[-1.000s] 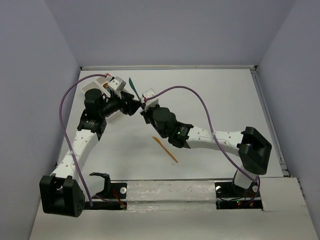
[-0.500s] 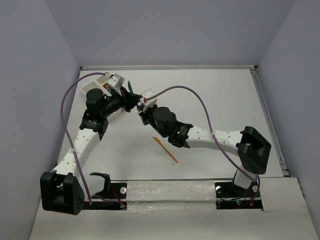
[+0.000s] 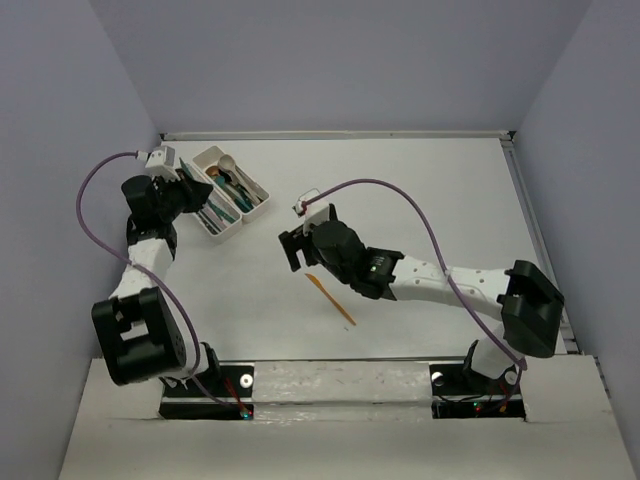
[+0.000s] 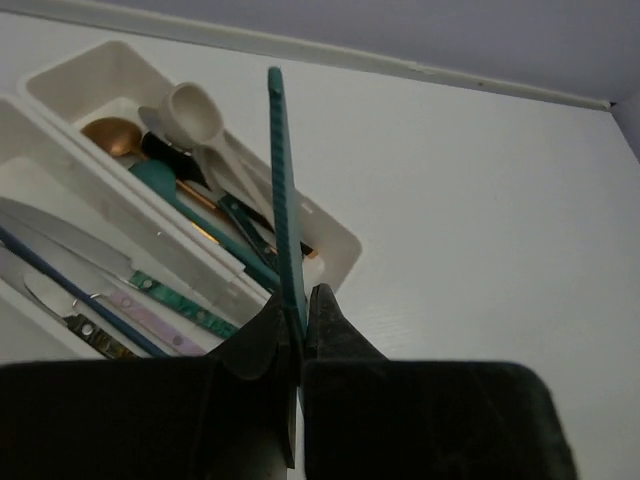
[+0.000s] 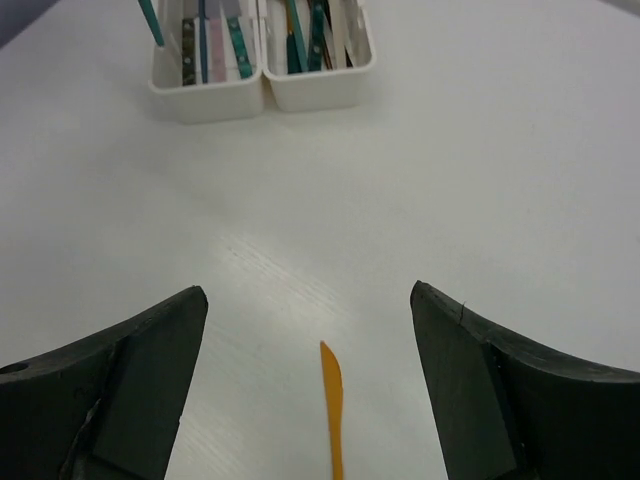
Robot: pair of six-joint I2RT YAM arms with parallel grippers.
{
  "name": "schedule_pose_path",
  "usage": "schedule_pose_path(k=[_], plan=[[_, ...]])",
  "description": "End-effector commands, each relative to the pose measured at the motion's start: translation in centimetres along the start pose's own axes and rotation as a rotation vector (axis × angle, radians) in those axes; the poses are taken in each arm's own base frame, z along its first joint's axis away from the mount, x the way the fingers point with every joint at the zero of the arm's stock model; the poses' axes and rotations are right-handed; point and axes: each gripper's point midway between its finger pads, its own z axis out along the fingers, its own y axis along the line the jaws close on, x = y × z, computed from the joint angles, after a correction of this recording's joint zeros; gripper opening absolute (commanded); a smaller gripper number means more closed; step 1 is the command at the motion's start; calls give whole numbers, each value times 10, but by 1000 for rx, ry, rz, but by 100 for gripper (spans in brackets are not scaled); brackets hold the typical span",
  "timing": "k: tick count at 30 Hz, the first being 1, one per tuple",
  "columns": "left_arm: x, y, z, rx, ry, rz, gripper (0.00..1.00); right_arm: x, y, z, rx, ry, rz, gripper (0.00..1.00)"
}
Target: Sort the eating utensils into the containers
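Both arms have drawn apart since the earlier frame. The left arm (image 3: 148,262) has swung out to the left edge of the top view, baring the trays (image 3: 266,197), and the right arm (image 3: 430,282) has backed toward centre.

The teal knife (image 4: 283,190) is standing almost straight up the left wrist frame. The left jaws are pressing together on its lower end. In that view its blade is crossing in front of the compartment holding the spoons (image 4: 195,115), while the sorted knives (image 4: 70,235) are lying to the lower left. The trays are running from upper left to lower right there, so the blade is sitting askew to them. The drop likely depends on shifting it lower left and turning it into line.

The orange knife (image 5: 333,410) is lying on the surface (image 5: 500,180), low in the right wrist frame. Its long axis is running down the frame, across the gap of the right jaws, which are standing wide apart and holding nothing. The right arm is much the nearer to it.
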Motion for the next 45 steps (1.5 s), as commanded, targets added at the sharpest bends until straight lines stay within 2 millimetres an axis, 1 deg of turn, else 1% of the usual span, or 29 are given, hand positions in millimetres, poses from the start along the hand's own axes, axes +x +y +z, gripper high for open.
schedule_pose_path(k=[1,2,3,4,5,6,8,9,10,12,15,17,19,20,23,25,27,28,29,30,32,33,35,36,37,38,40,42,45], plan=[[-20,43,19,-76,-50,-24,0,36,-27,-28,83,105,74,89],[-19,58,32,-96,-37,-46,0,37,-32,-33,105,100,94,89],[-18,68,38,-121,-33,-57,0,56,-39,-39,127,150,78,89],[-14,80,49,-136,-20,-74,0,57,-42,-43,141,154,105,89],[-13,87,54,-148,-17,-89,0,72,-46,-49,153,199,99,89],[-1,95,61,-156,6,-111,0,78,-46,-52,159,219,116,89],[0,103,69,-166,7,-123,0,96,-42,-58,123,283,114,88],[8,111,74,-183,15,-132,0,114,-42,-64,112,342,95,88],[4,114,74,-195,3,-121,0,122,-39,-66,99,374,95,87],[13,126,78,-224,11,-126,0,153,-36,-74,84,490,90,86],[30,139,84,-248,40,-131,18,186,-33,-84,78,617,92,85],[45,146,85,-270,68,-149,29,200,-31,-88,74,663,106,85],[48,149,85,-270,79,-168,38,210,-31,-90,86,692,118,84],[51,148,84,-267,86,-170,48,213,-29,-91,78,703,125,84],[47,147,79,-285,75,-151,65,218,-25,-91,66,724,136,83],[36,143,73,-302,53,-130,68,220,-24,-92,62,734,140,82],[33,142,64,-333,46,-128,70,226,-22,-93,57,754,143,79],[18,137,57,-342,11,-108,71,228,-22,-93,54,760,142,78],[18,135,51,-355,6,-104,72,230,-21,-94,51,771,145,77],[1,129,43,-369,-35,-82,73,235,-20,-94,53,785,144,77],[-6,123,33,-380,-59,-70,74,240,-21,-94,62,797,144,75],[-20,112,26,-364,-91,-52,74,244,-21,-93,66,808,138,74],[-25,100,18,-337,-103,-40,74,247,-22,-90,71,814,128,70],[-36,85,12,-300,-123,-19,75,251,-23,-88,81,821,114,65],[-34,80,9,-285,-119,-15,75,253,-24,-87,85,825,108,59],[-34,71,6,-252,-111,-7,75,252,-23,-84,87,824,105,42],[-40,54,-2,-207,-120,22,76,259,-24,-82,98,840,94,23],[-31,45,-5,-170,-85,32,75,259,-25,-79,103,838,84,0],[-18,31,-11,-107,-16,45,74,253,-29,-76,119,808,68,0]])
